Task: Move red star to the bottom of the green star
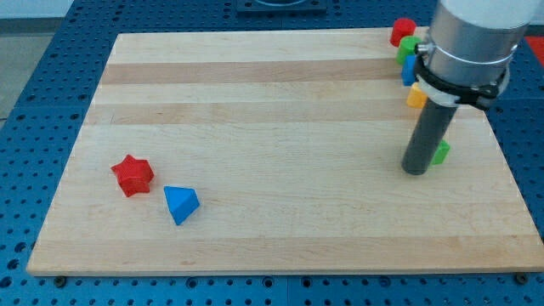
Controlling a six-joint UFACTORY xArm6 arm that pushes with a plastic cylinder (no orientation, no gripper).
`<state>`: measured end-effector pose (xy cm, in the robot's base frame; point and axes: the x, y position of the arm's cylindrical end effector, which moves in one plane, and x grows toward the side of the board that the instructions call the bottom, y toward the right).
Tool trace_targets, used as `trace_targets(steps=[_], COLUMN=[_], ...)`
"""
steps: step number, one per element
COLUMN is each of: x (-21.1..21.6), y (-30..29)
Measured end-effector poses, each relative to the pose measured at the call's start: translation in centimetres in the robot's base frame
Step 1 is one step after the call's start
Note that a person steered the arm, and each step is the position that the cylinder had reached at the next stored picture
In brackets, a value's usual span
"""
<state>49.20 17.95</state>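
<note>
Pale wooden board [280,93], matte plastic blocks. Red star [133,175] chunky, beside blue triangle [181,204]. No gripper; my tip [415,170] touching green star [440,152].

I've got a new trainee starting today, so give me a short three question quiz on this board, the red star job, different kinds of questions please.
1. True or false: the red star is touching the green star.
2. Which block lies nearest the red star? A) yellow block B) blue triangular block C) green block at the view's top
3. Fill in: my tip rests just to the view's ____ of the green star.

Key
1. False: the red star sits far off at the view's left, the green star at the right.
2. B: the blue triangular block lies just to its lower right.
3. Left.
</note>
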Motion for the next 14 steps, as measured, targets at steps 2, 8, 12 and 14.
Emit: trace_targets(steps=[2, 8, 12, 14], x=[0.3, -3.0, -2.7, 1.6], y=[1.4, -45.7, -30.0, -38.0])
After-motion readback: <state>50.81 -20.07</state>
